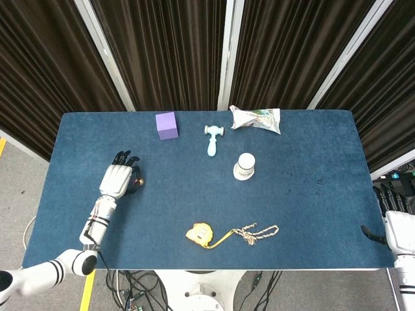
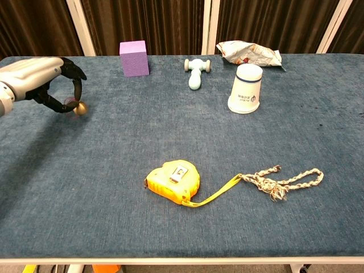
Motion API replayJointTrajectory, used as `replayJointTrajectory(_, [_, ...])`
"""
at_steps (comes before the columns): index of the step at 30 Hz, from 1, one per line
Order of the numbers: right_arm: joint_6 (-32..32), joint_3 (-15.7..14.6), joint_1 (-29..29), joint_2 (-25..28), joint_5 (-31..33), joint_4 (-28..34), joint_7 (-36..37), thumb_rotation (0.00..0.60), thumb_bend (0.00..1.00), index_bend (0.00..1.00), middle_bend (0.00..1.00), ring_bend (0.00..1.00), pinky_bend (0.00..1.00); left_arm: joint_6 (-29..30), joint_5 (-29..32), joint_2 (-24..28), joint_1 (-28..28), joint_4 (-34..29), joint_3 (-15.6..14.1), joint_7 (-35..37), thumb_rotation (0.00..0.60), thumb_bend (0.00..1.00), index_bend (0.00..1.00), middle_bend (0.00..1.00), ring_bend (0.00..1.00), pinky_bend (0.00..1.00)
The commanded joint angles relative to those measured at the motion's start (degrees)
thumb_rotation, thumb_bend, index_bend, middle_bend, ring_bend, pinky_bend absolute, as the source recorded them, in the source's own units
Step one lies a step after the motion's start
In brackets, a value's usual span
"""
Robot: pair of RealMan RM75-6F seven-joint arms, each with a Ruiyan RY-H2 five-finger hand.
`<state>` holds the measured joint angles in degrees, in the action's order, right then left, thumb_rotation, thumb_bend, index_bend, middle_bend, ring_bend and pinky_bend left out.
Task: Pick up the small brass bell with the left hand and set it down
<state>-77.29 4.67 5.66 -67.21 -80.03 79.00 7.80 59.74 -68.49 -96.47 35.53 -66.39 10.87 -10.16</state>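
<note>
Even, bright overhead light falls across the blue tabletop point(image 1: 311, 207) in both views, with no harsh glare. Shadows are soft and short: a faint dark patch lies under the left robot hand point(image 2: 42, 82) in the chest view, and thin shadows hug the yellow tape measure point(image 2: 173, 181) and white cup point(image 2: 245, 88). The dark curtains point(image 1: 168, 52) behind stay dim. Focus is sharp throughout; the head view shows slight bending of straight lines toward its edges.
</note>
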Motion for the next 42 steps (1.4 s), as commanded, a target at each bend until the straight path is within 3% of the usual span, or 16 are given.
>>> replayJointTrajectory(1, [0.0,0.0,0.0,0.0,-0.1,0.0,0.0,0.600,0.11,0.00,0.00,0.00,0.00,-0.4,0.3,-1.0,0.2,1.5,-0.1,0.0,0.600,0.49,0.63,0.20,0.00,0.00])
replayJointTrajectory(9, [-0.1,0.0,-0.1,0.0,0.0,0.1,0.1,0.600,0.11,0.00,0.00,0.00,0.00,-0.6,0.1,-1.9,0.2,3.3,-0.3,0.0,0.600,0.49,0.62,0.20,0.00,0.00])
replayJointTrajectory(17, [0.0,0.0,-0.1,0.0,0.1,0.0,0.0,0.600,0.11,0.00,0.00,0.00,0.00,-1.4,0.1,-1.8,0.2,3.6,-0.4,0.0,0.600,0.47,0.52,0.20,0.00,0.00])
replayJointTrajectory(21, [0.0,0.0,-0.1,-0.1,0.1,-0.1,0.1,0.600,0.11,0.00,0.00,0.00,0.00,-1.6,0.0,-1.9,0.1,4.0,-0.4,0.7,0.600,0.39,0.42,0.19,0.00,0.00])
replayJointTrajectory(25, [0.0,0.0,-0.1,-0.1,0.0,-0.2,0.2,0.600,0.11,0.00,0.00,0.00,0.00,0.4,-1.2,-1.5,-0.4,3.6,-0.3,1.6,0.600,0.29,0.24,0.18,0.00,0.00])
replayJointTrajectory(29, [-0.2,0.1,-0.1,0.0,-0.1,-0.1,0.3,0.600,0.11,0.00,0.00,0.00,0.00,6.9,-4.0,1.5,-2.8,-2.0,-0.5,1.2,0.600,0.24,0.17,0.16,0.00,0.00])
replayJointTrajectory(32, [-0.4,0.1,-0.2,-0.1,-0.1,-0.1,0.5,0.600,0.11,0.00,0.00,0.00,0.00,16.4,-8.6,5.2,-7.5,-6.7,-2.8,0.3,0.600,0.21,0.15,0.13,0.00,0.00])
replayJointTrajectory(36, [0.0,0.3,0.0,-0.5,0.2,-0.6,1.0,0.600,0.11,0.00,0.00,0.00,0.00,26.3,-11.9,9.5,-15.0,-6.2,-6.4,3.0,0.600,0.20,0.15,0.09,0.00,0.00])
replayJointTrajectory(42, [0.5,0.0,0.5,-1.6,-0.6,-1.6,1.6,0.600,0.11,0.00,0.00,0.00,0.00,29.0,-10.6,14.0,-22.6,-4.5,-9.3,11.8,0.600,0.20,0.14,0.08,0.00,0.00])
